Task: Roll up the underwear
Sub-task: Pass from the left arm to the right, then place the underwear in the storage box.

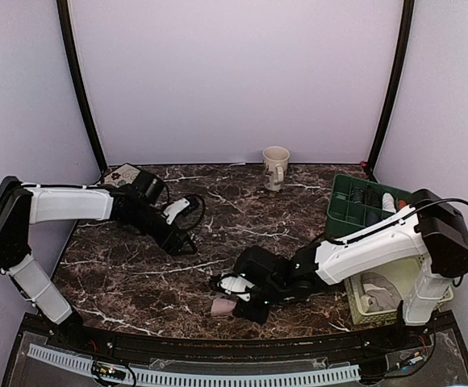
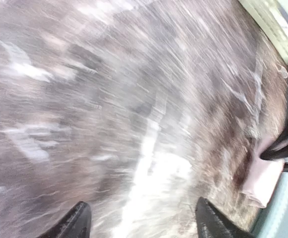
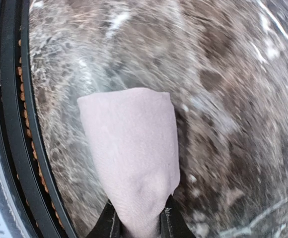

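I'm watching my right gripper (image 3: 136,224) pinching the pink underwear (image 3: 129,144). Its jaws are nearly closed on the cloth's narrow end, and the rest is fanning out past the fingertips. The piece is sitting by the near edge of the bench (image 1: 137,274), about midway along. I can't tell whether it's lying on the marble or lifted off it. My left gripper (image 2: 143,225) is hanging over bare marble toward the left edge, its jaws standing wide and gripping nothing. A mug (image 1: 276,167) is standing at the far edge. A green crate (image 1: 336,200) is sitting along the right edge, with a pale basket (image 1: 363,316) at the near right corner.
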Available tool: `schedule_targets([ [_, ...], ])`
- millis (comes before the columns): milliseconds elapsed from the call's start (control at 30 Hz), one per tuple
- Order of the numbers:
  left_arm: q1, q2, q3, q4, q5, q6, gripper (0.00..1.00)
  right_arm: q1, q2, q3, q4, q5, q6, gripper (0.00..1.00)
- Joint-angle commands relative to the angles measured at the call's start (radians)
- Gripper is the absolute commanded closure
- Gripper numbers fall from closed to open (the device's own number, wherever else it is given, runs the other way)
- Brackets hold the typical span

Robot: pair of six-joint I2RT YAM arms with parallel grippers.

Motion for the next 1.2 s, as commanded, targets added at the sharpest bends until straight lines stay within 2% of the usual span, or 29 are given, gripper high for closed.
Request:
schedule_targets([
  [0, -0.003, -0.264, -0.095, 0.232, -0.298, -0.075, 0.03, -0.095, -0.117, -0.044, 0.023, -0.063, 0.194, 1.0],
  [133, -0.003, -0.44, -0.173, 0.388, -0.383, -0.08, 0.01, -0.191, -0.188, -0.046, 0.043, -0.087, 0.297, 1.0],
  [233, -0.003, -0.51, -0.2, 0.447, -0.45, -0.102, 0.01, -0.279, -0.279, -0.044, 0.039, -0.091, 0.363, 1.0],
  [567, -0.003, -0.496, -0.101, 0.322, -0.66, -0.217, 0.01, -0.65, -0.492, 0.029, -0.199, 0.171, 0.56, 1.0],
  [667, -0.003, -0.476, -0.082, 0.301, -0.673, -0.23, 0.01, -0.778, -0.521, 0.065, -0.296, 0.21, 0.567, 1.0],
  [900, -0.003, -0.413, -0.04, 0.249, -0.692, -0.219, 0.01, -1.028, -0.481, 0.131, -0.479, 0.351, 0.529, 1.0],
  [1167, -0.001, -0.356, 0.012, 0.191, -0.746, -0.196, 0.01, -1.069, -0.342, 0.168, -0.548, 0.5, 0.547, 1.0],
])
